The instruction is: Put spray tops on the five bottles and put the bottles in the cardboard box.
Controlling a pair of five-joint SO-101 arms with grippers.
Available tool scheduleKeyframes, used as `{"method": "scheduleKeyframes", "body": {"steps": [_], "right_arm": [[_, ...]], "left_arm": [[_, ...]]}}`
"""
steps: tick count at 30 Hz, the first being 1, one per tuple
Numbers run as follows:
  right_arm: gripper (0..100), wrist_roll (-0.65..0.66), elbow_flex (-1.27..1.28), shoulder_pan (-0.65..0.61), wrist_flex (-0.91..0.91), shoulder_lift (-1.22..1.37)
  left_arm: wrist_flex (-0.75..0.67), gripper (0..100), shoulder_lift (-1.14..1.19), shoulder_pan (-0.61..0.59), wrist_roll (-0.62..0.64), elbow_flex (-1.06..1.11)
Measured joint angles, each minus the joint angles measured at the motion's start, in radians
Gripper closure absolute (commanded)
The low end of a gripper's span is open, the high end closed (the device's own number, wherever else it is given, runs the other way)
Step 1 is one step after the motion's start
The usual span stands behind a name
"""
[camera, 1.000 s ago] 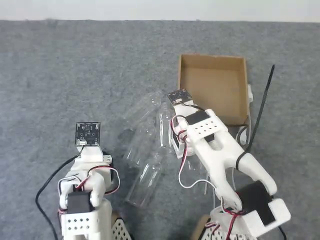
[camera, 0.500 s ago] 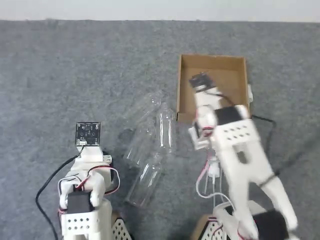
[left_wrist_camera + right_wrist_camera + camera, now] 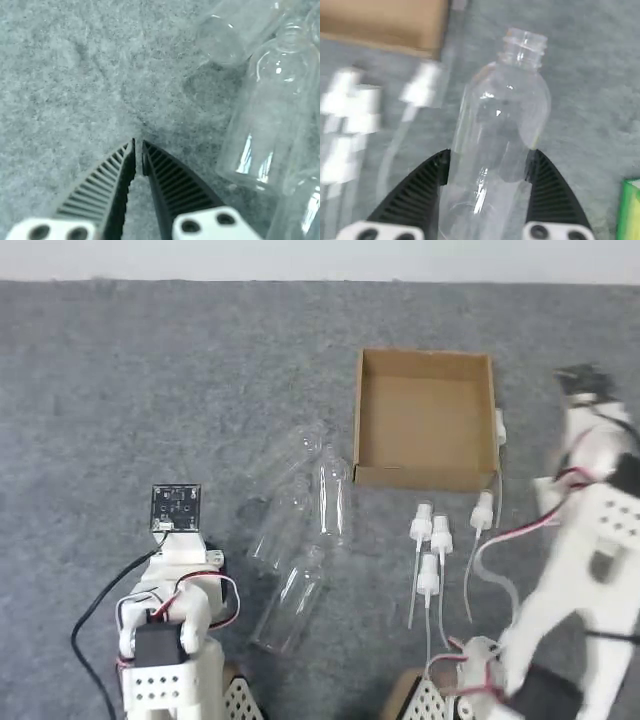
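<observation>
Right jaws — pinching uncapped bottle point(image 3: 506, 112) at its body, neck left free, presumably for capping | left jaws pressed together, empty, beside loose bottles point(image 3: 332, 502) | spray tops point(image 3: 440, 534) on worktop near cardboard box point(image 3: 420, 478)

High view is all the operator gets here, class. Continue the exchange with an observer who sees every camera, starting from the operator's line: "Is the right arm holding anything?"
Observer: Yes. The right wrist view shows the right gripper shut on a clear bottle.
Operator: Does that bottle have a spray top on?
Observer: No, its threaded neck is bare and open.
Operator: And the left gripper?
Observer: The left gripper is shut on nothing, over the carpet, with loose bottles lying just beside it.
</observation>
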Motion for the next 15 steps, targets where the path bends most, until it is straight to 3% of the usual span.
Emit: {"method": "scheduleKeyframes", "body": {"steps": [3, 11, 15], "right_arm": [[88.9, 0.052, 0.0, 0.072, -0.115, 0.146], [88.7, 0.095, 0.0, 0.107, -0.396, 0.511], [82.2, 0.098, -0.005, 0.104, -0.442, 0.562]], "left_arm": [[0.0, 98, 0.0, 0.0, 0.0, 0.0], [0.0, 98, 0.0, 0.0, 0.0, 0.0], [0.0, 98, 0.0, 0.0, 0.0, 0.0]]}}
